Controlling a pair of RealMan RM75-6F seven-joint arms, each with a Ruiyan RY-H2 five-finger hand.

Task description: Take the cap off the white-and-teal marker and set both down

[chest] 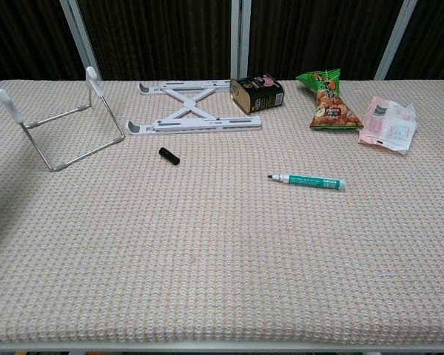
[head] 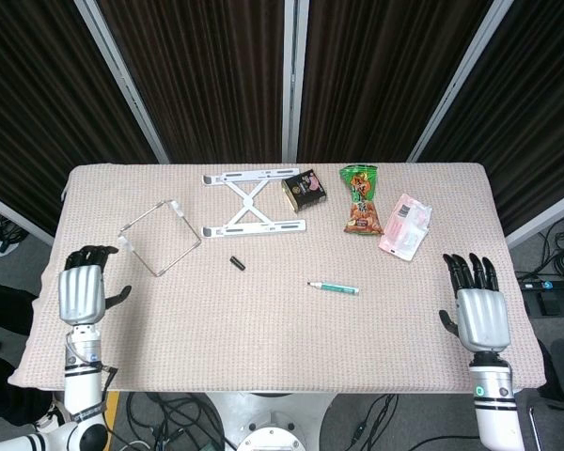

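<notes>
The marker lies flat on the table, uncapped, a little right of the middle, with its bare dark tip pointing left and its teal-and-white body running to the right; the chest view shows it the same way. Its black cap lies apart from it, further left and slightly further back, also flat on the woven cloth. Neither hand touches either piece. The left hand hangs at the near left edge of the table, palm down, fingers spread and holding nothing, with its dark fingertips pointing away toward the far side. The right hand sits just inside the near right edge, likewise flat, fingers fanned apart and empty. Both hands show only in the head view; the chest view has no hand in it. Just beyond the left hand stands a bent wire stand with white end caps, propped up at an angle. Along the far side of the table a white folding laptop stand lies flat, and touching or just beside its right end is a small dark tin. Further right lies a green snack bag, and right of that a pink-and-white packet, which is the nearest thing to the right hand though still well apart from it.
</notes>
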